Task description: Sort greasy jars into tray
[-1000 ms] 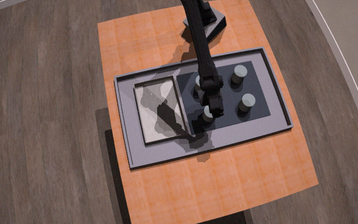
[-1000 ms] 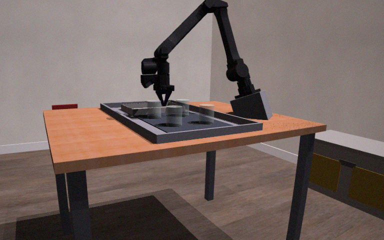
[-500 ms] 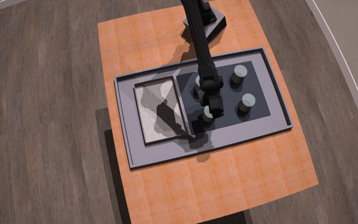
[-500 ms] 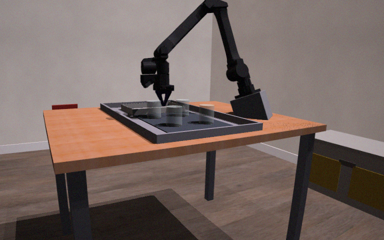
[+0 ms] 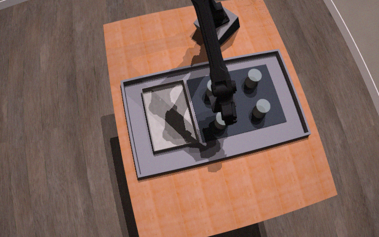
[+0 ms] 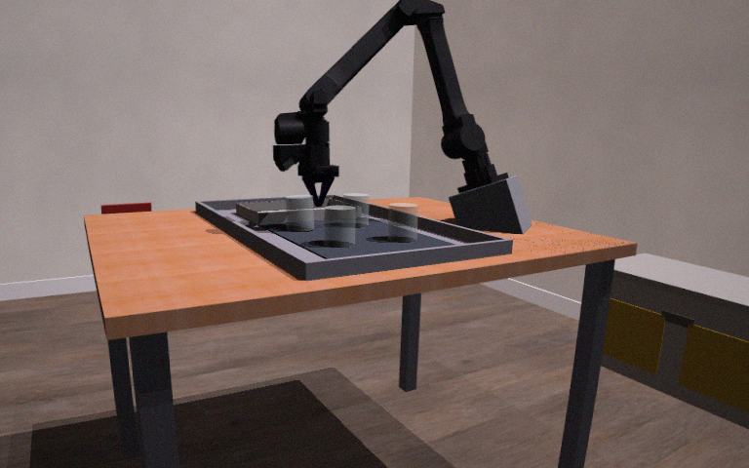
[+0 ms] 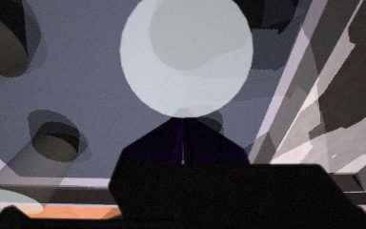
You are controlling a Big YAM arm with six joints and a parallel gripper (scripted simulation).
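Note:
Four glass jars stand mouth down on the dark mat (image 5: 237,101). The jar nearest the tray at the front (image 5: 219,120) is right beside my gripper (image 5: 228,118), which is shut and empty. In the wrist view its pale top (image 7: 186,57) fills the upper middle, and my shut fingertips (image 7: 182,119) point at its near edge; I cannot tell if they touch. A second jar (image 5: 209,85) is partly hidden behind my arm. Two more jars (image 5: 254,75) (image 5: 262,106) stand on the mat's right half. The tray (image 5: 167,115) holds no jar.
Mat and tray lie on the rimmed steel table top (image 5: 215,114), which rests on the orange table (image 5: 223,181). The tray's rim (image 7: 281,110) runs just left of the near jar. My arm's base (image 5: 220,22) stands behind the steel top.

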